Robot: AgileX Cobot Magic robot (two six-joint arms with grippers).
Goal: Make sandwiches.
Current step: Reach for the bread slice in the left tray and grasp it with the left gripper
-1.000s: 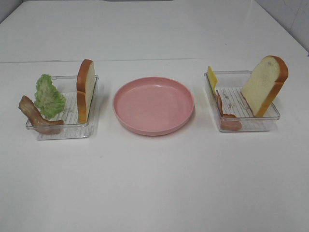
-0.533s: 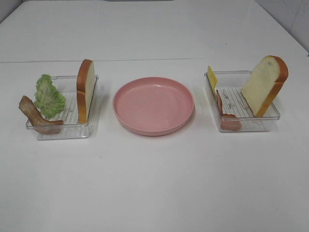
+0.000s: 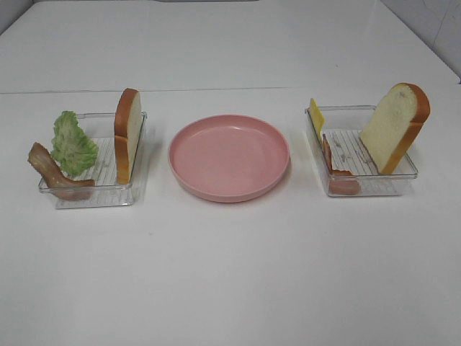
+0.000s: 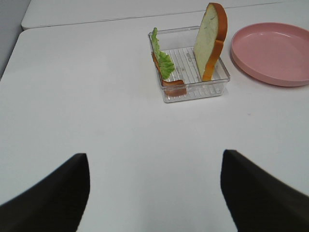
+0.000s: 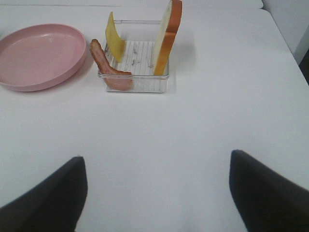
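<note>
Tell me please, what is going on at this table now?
Nothing is being handled yet. The left arm's fingers and the right arm's fingers are open, short of the trays. The round pink plate has nothing on it. The left clear plastic tray holds a white bread slice, green ruffled lettuce and a reddish-brown bacon strip; the right clear plastic tray holds another bread slice, a yellow cheese square and a second bacon strip. No sandwich is started.

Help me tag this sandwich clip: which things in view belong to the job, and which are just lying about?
Job: left orange-crusted white bread slice, right bread slice, green ruffled lettuce leaf, left reddish-brown bacon strip, right bacon strip, yellow cheese square, round pink plate.
Lying about: left clear plastic tray, right clear tray.
</note>
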